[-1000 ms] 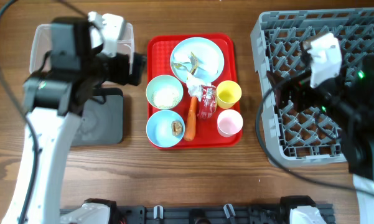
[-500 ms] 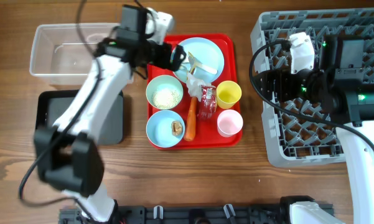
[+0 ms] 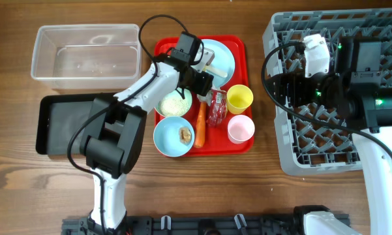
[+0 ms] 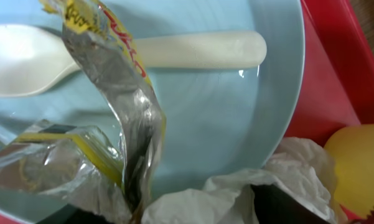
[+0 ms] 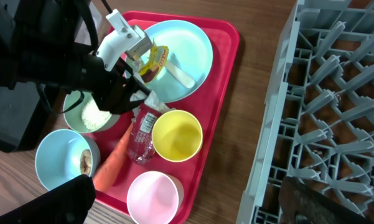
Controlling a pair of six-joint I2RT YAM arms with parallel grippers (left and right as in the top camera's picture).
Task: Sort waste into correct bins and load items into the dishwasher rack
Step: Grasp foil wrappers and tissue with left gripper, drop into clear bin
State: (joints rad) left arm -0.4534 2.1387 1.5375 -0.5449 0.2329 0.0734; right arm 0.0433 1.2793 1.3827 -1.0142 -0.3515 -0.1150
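Nothing sorted yet: clear plastic rectangular tub, shallow black tray and grey pegged dishwasher rack look bare; left gripper at the crinkled yellow scrap, grip impossible to tell; right gripper spread wide, holding nothing

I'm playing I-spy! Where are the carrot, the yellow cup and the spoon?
carrot (image 3: 201, 124), overhead view, middle of its orange body.
yellow cup (image 5: 177, 135), right wrist view, inside its bottom.
spoon (image 4: 199, 50), left wrist view, on its handle.

Bright, even light; soft shadows. Left wrist blurry; glare on yellow scrap.
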